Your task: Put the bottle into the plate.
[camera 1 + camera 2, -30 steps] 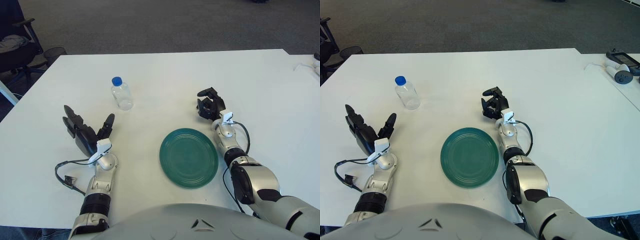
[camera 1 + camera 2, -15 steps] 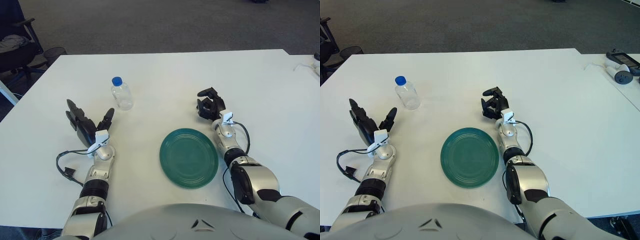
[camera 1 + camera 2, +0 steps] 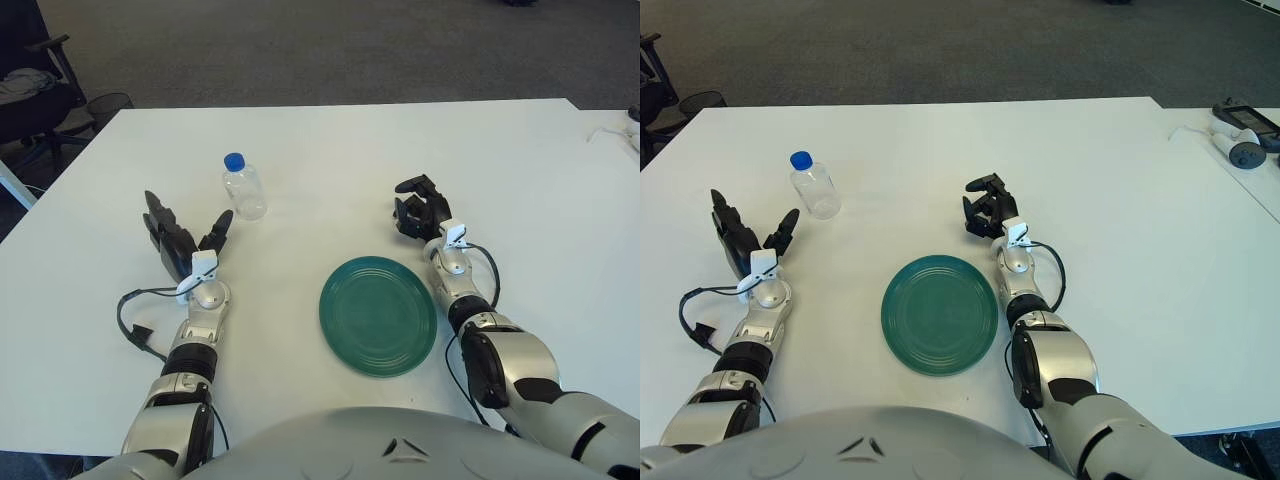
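Note:
A small clear bottle [image 3: 244,188] with a blue cap stands upright on the white table [image 3: 330,150], left of centre. A dark green plate [image 3: 378,315] lies near the front, right of centre, with nothing on it. My left hand [image 3: 186,240] is below and to the left of the bottle, fingers spread and holding nothing, a short gap from it. My right hand [image 3: 418,212] shows just above the plate's right rim with its fingers curled and nothing in them.
A black cable [image 3: 135,325] loops beside my left forearm. A grey device [image 3: 1240,125] lies at the table's far right. An office chair [image 3: 35,85] stands past the table's far left corner.
My left hand has moved forward and slightly right toward the bottle, its arm stretching out. The bottle, plate and right hand have stayed put.

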Tool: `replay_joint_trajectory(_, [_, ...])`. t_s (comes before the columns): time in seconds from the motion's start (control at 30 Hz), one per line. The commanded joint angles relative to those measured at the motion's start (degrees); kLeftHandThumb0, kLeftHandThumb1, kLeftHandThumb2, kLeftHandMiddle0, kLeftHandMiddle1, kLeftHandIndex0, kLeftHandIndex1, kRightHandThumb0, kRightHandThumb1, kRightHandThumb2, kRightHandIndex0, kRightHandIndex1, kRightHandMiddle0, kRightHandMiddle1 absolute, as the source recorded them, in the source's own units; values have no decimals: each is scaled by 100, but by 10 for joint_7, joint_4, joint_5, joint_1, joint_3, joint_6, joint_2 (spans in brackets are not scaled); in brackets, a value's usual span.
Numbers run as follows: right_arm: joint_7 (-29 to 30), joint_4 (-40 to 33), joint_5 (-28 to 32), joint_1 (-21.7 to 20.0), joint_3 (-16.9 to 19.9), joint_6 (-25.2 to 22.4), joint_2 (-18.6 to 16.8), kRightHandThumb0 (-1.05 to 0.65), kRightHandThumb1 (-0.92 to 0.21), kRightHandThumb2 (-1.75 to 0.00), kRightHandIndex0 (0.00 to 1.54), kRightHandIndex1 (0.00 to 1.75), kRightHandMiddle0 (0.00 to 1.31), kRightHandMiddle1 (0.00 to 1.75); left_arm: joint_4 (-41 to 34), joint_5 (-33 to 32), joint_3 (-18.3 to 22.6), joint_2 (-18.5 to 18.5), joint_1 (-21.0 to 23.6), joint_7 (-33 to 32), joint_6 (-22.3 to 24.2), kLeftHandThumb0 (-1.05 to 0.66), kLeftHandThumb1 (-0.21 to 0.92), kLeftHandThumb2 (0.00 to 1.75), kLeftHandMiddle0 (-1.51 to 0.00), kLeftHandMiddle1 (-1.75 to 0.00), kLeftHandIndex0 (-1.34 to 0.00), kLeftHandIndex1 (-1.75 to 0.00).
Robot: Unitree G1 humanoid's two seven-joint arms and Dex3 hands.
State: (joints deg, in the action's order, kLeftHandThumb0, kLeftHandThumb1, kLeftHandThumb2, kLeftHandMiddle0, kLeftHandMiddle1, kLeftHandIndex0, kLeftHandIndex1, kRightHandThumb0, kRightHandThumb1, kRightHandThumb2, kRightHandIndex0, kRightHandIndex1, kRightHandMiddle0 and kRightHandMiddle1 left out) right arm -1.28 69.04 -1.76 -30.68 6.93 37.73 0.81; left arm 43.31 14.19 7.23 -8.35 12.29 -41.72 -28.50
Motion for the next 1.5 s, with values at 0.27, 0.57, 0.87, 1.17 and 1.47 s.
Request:
replay_joint_trajectory(0.27, [-10,73,-2,74,1,-109,-14,0,-55,-93,50,166,41,150,96,9,-25,-8,6,36,-30,-105,86,1,0,0,0,0])
replay_joint_trajectory(0.57, [-12,74,2,74,7,-111,-14,0,-55,-92,51,166,41,148,94,17,-49,-6,8,58,-46,-105,87,2,0,0,0,0])
replay_joint_trajectory(0.87, [-11,74,1,73,7,-112,-14,0,-56,-91,48,167,41,148,85,16,-65,-5,2,76,-56,-105,87,2,0,0,0,0])
replay_joint_trajectory(1.17, [-15,74,3,72,10,-111,-15,0,-57,-91,50,166,40,148,78,16,-73,-1,4,76,-60,-105,88,2,0,0,0,0])
replay_joint_trajectory(1.47, [-9,74,-5,70,3,-112,-14,0,-57,-91,50,165,38,151,74,12,-73,7,9,74,-50,-105,88,2,0,0,0,0])
